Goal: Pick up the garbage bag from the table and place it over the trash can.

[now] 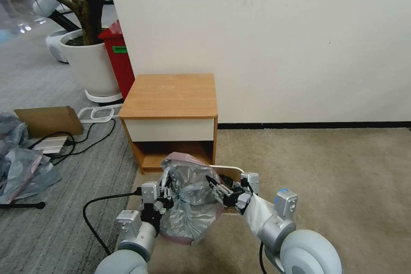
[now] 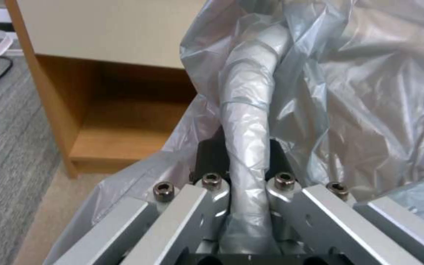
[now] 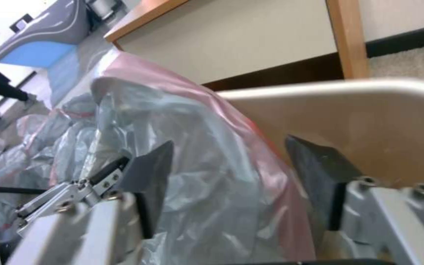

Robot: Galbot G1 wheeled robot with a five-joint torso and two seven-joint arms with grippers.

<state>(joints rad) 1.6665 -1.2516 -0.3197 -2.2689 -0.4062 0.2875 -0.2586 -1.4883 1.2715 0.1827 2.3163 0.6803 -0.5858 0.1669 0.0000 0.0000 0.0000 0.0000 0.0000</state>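
Head view | left end effector (image 1: 165, 194) clamps garbage bag (image 1: 192, 205); right end effector (image 1: 216, 188) beside it

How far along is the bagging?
Done: the bag is off the table and lies bunched over the can on the floor. In hand: the left gripper is shut on the can's rim with the bag over it; the right gripper is open, straddling bag and can wall. Left: the can's right rim is bare, so the bag needs spreading.
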